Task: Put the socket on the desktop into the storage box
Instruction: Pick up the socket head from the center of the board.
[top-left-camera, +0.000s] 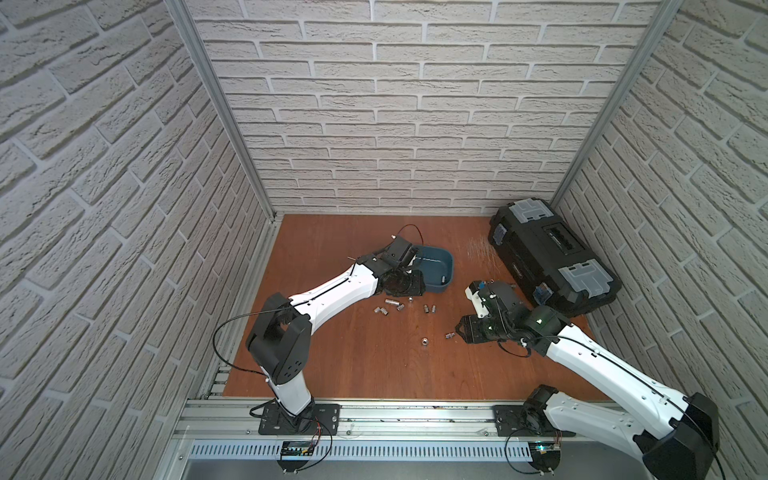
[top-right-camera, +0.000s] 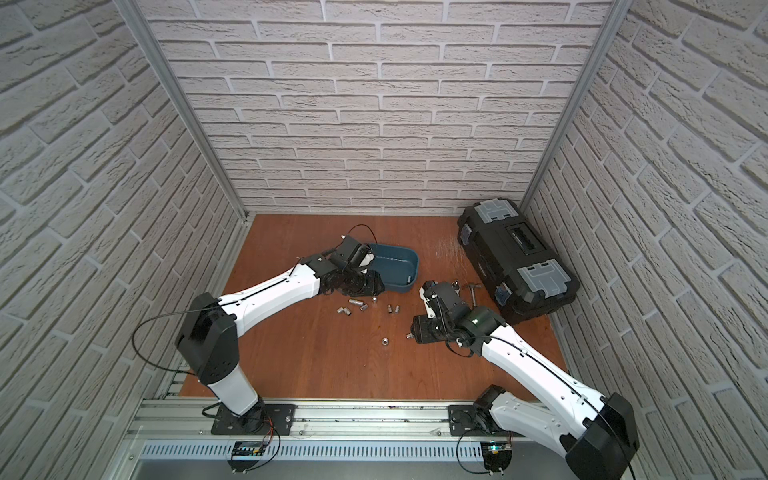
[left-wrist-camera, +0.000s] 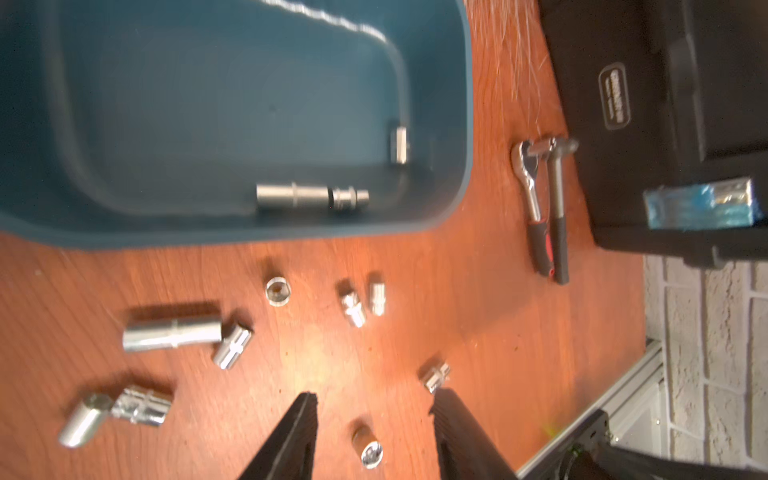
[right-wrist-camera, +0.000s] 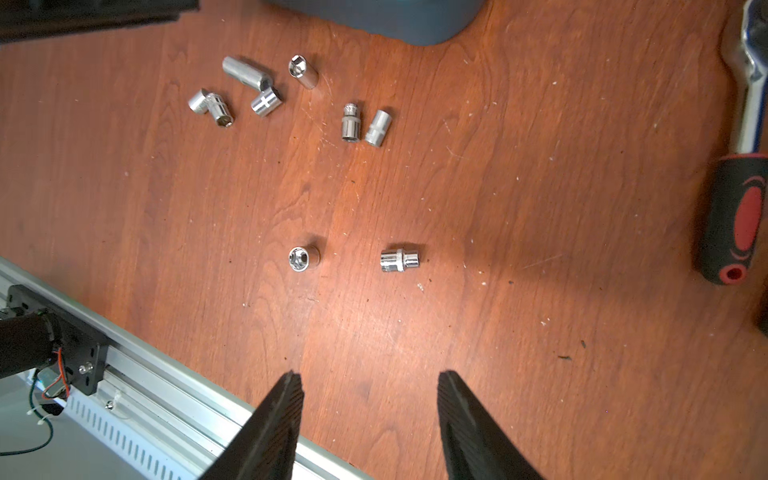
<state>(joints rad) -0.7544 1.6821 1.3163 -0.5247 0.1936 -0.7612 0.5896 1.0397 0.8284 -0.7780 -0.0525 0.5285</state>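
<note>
Right gripper (right-wrist-camera: 369, 376) and left gripper (left-wrist-camera: 374, 397) stood jaws apart, nothing held.
Short knurled chrome steel socket (right-wrist-camera: 400, 260) lay on its side on the reddish-brown wood-grain desktop (right-wrist-camera: 540, 208), just ahead of the right gripper, well apart from the shallow teal-blue plastic storage box (left-wrist-camera: 457, 104). Judged small, dense, rigid, slick, prone to rolling; best pinched across the knurled band, jaws square to its axis.

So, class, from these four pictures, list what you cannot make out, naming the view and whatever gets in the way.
- Teal-blue plastic storage box: in a top view, the left arm's wrist covers one end.
- Silver metal pieces inside it: left wrist view, blur hides their fine detail.
- Black plastic toolbox: left wrist view, label blurred, unreadable.
- Red-and-black-handled ratchet: right wrist view, head cut by the edge.
</note>
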